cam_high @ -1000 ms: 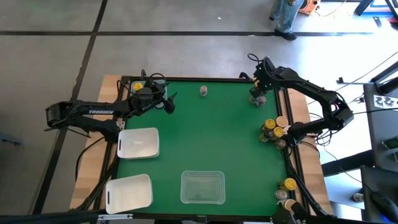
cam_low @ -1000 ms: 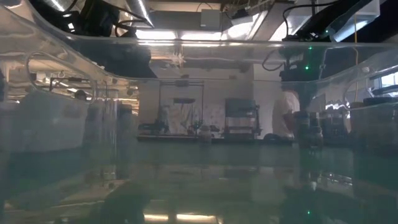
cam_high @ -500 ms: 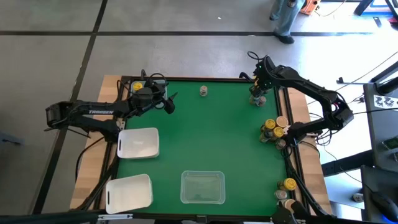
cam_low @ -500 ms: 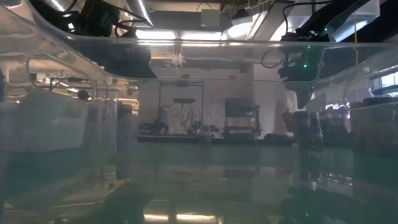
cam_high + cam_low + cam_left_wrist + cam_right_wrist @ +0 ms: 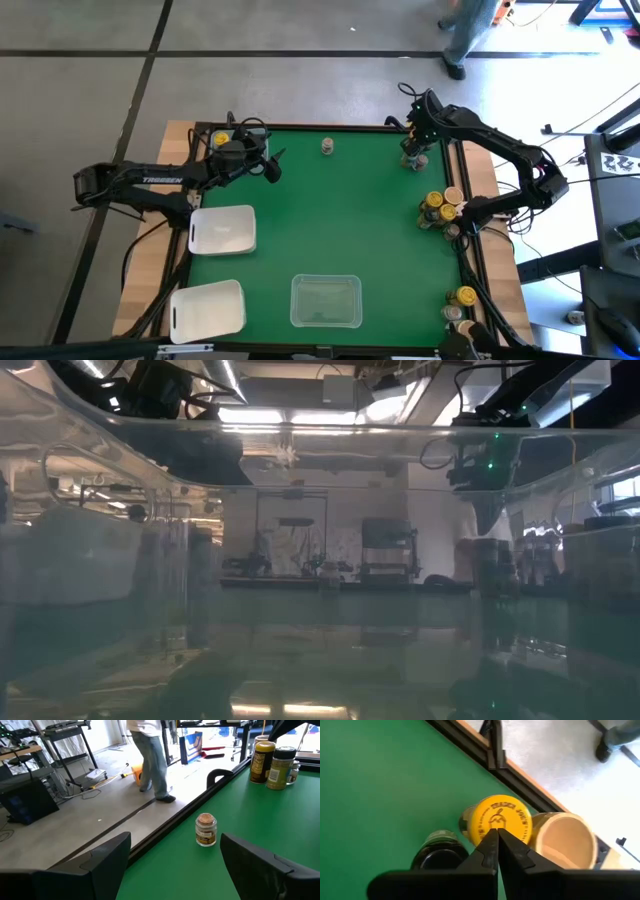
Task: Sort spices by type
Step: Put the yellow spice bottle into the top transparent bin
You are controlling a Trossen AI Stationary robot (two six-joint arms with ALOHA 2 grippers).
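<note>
The left gripper hangs with its fingers spread and nothing between them, at about ten o'clock on the green table. Ahead of it, a small jar with a tan lid stands alone near the far edge, at twelve o'clock.

The right gripper is clenched tight (its two fingers meet in a point) and holds nothing, up at one o'clock over three jars standing close together: one with a yellow lid, one with a dark lid and one with a pale tan lid. Whether the tips touch the yellow lid is hard to tell.

More jars cluster at three o'clock. Two white trays and a clear tray sit on the near half.
</note>
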